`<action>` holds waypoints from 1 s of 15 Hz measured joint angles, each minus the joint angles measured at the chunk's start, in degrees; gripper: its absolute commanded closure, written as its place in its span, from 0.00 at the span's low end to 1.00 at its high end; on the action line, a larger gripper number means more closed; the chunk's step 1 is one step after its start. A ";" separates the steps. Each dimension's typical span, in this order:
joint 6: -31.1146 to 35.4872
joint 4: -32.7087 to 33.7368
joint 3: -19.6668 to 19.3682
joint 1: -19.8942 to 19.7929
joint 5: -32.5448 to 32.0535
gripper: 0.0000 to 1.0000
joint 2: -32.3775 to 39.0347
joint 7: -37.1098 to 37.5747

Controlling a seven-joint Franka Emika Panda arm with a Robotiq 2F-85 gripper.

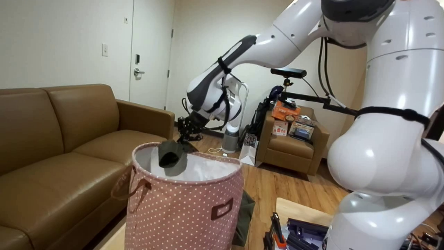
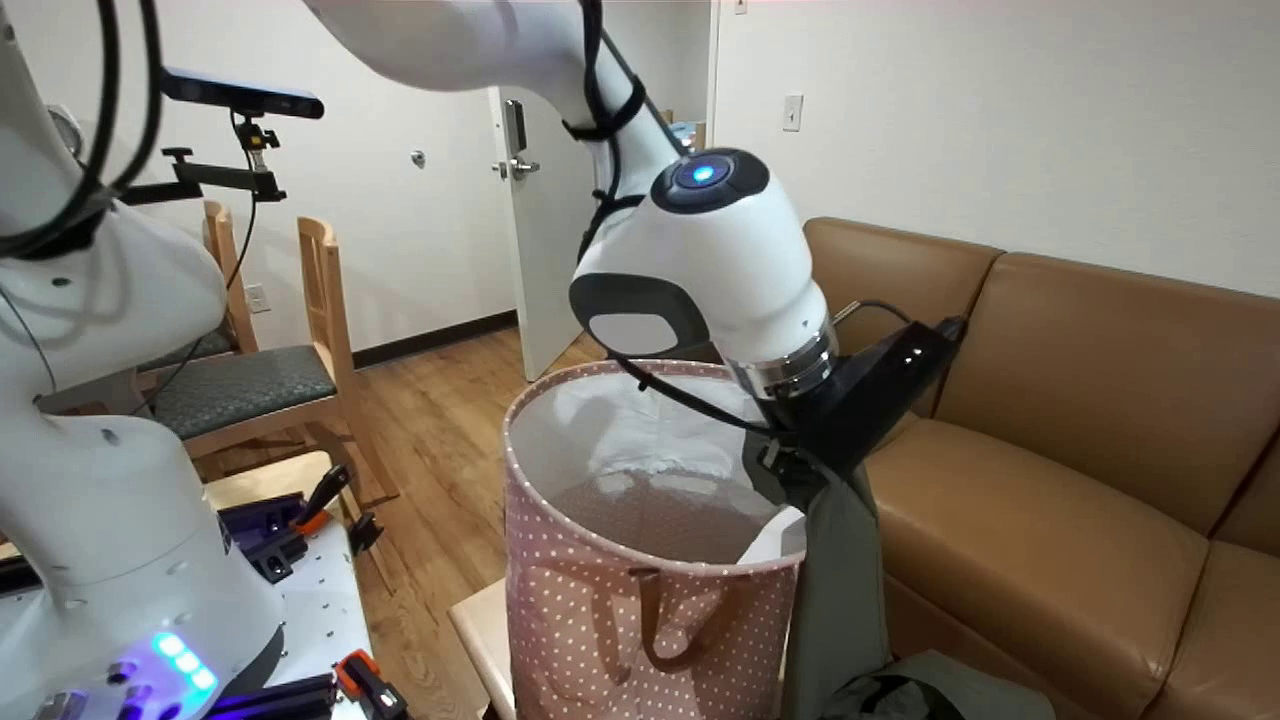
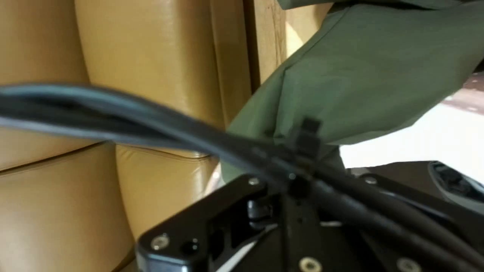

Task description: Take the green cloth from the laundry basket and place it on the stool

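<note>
Where the black pincer (image 2: 795, 482) hangs at the rim of the laundry basket (image 1: 180, 211), its jaws are closed, with a bunch of the green cloth (image 2: 845, 570) pinched between them as far as can be seen. The cloth straddles the rim: one short, tubular end with a dark mouth hangs inside, in front of the white lining (image 2: 640, 430), while a long panel falls down the outside and seems to end in a loose heap below. I judge it light and limp, a thin, smooth, matt weave, nothing to break; it should slide over the rim readily, though seams and folds could snag or slip out of a shallow pinch. The bunched part at the rim looks a fair hold; a deeper bite taking in a seam would be surer. Next out is the basket itself, a soft round drum of pinkish-red fabric dotted with white, with a brown strap handle (image 2: 648, 610) and a framed tag (image 1: 222, 209); a hard tug might buckle it. It appears to stand on a pale wooden top (image 2: 484, 632), perhaps the stool, though too little shows to tell. Beyond are a smooth, leather-like tan sofa (image 2: 1030, 530) and a wood-grained floor (image 1: 270, 187).
</note>
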 measured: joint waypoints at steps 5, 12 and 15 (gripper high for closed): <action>-11.83 7.66 16.72 -21.51 10.51 0.97 -0.07 -2.96; -21.53 10.71 14.58 -31.22 15.40 0.65 1.61 -2.54; -22.20 10.60 5.58 -23.28 15.40 0.46 1.74 -2.65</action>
